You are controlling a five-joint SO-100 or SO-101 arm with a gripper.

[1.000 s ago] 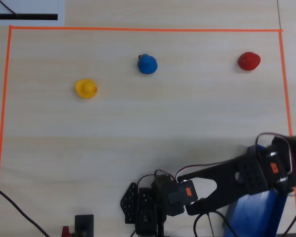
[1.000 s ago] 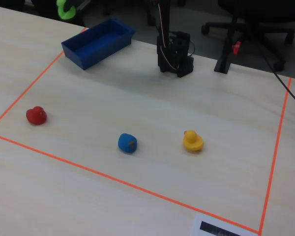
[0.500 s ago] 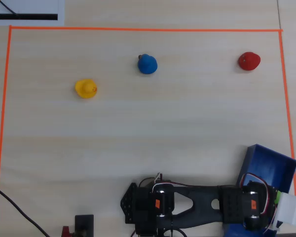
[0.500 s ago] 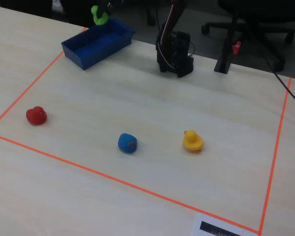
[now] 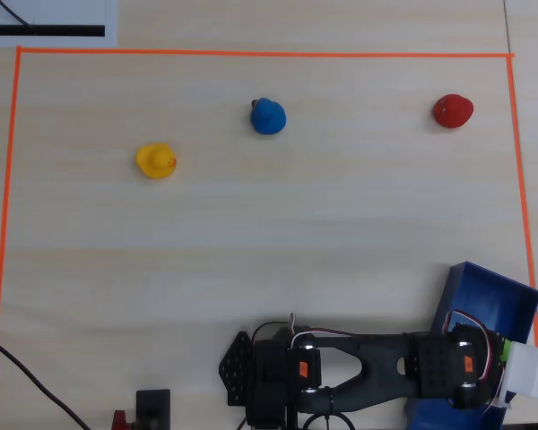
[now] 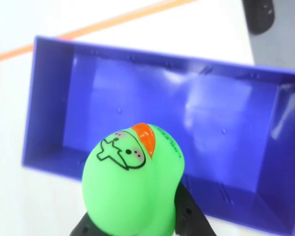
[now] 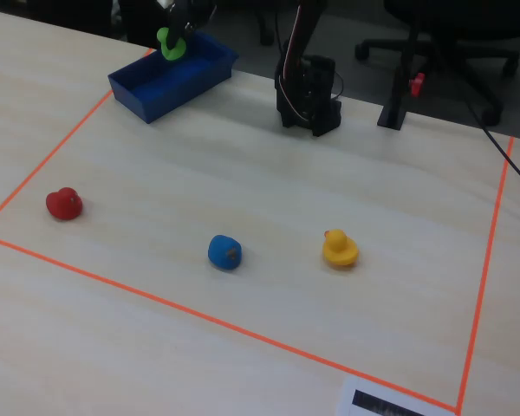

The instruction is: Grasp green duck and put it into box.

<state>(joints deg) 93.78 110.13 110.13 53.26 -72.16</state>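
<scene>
The green duck (image 6: 132, 187) fills the lower middle of the wrist view, pinched between my black fingers (image 6: 189, 216). My gripper (image 6: 137, 226) is shut on it and holds it above the open blue box (image 6: 49, 98). In the fixed view the green duck (image 7: 171, 43) hangs over the box (image 7: 147, 95) at the table's far left. In the overhead view the arm covers much of the box (image 5: 484, 291) at the lower right, and only a sliver of the green duck (image 5: 501, 344) shows.
A yellow duck (image 5: 156, 160), a blue duck (image 5: 268, 116) and a red duck (image 5: 452, 110) sit inside the orange tape border (image 5: 251, 53). The arm's base (image 7: 308, 91) stands at the table's far edge in the fixed view.
</scene>
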